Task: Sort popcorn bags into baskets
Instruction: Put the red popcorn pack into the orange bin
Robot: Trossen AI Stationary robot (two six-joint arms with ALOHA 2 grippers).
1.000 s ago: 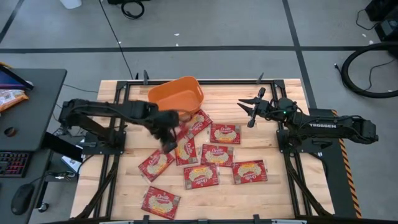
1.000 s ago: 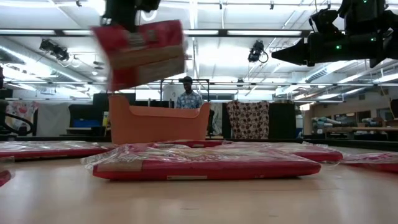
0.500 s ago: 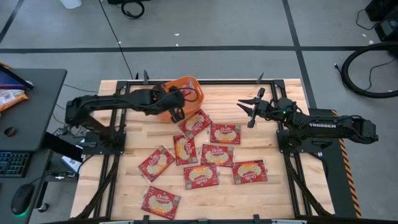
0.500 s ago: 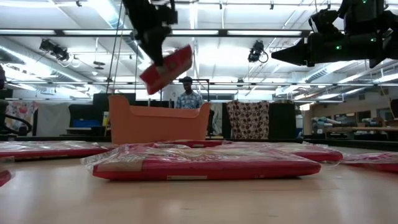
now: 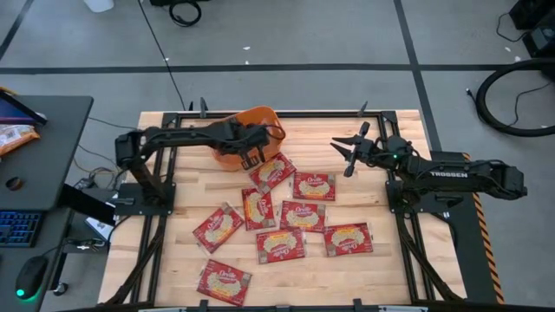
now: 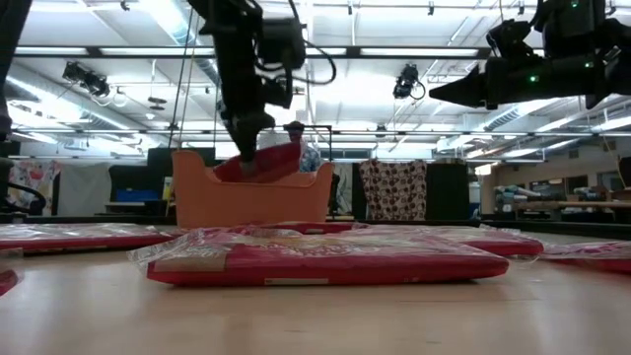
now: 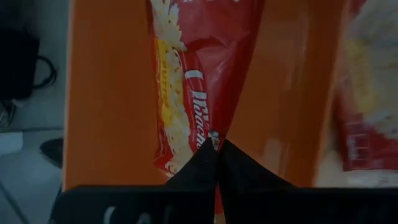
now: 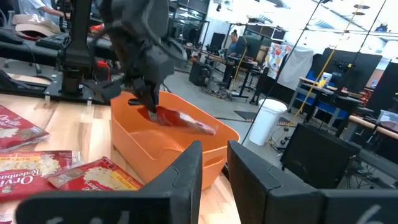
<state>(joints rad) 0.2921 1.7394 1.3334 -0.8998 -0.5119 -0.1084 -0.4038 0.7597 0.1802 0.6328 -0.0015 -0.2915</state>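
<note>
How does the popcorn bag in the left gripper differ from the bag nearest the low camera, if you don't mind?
The held bag is tilted, partly inside the orange basket, pinched by the left gripper. The nearest bag lies flat on the table, untouched. Both are red packets.

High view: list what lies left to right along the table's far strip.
Left arm → left claw, shut on a popcorn bag over the orange basket → right claw, open → right arm.
</note>
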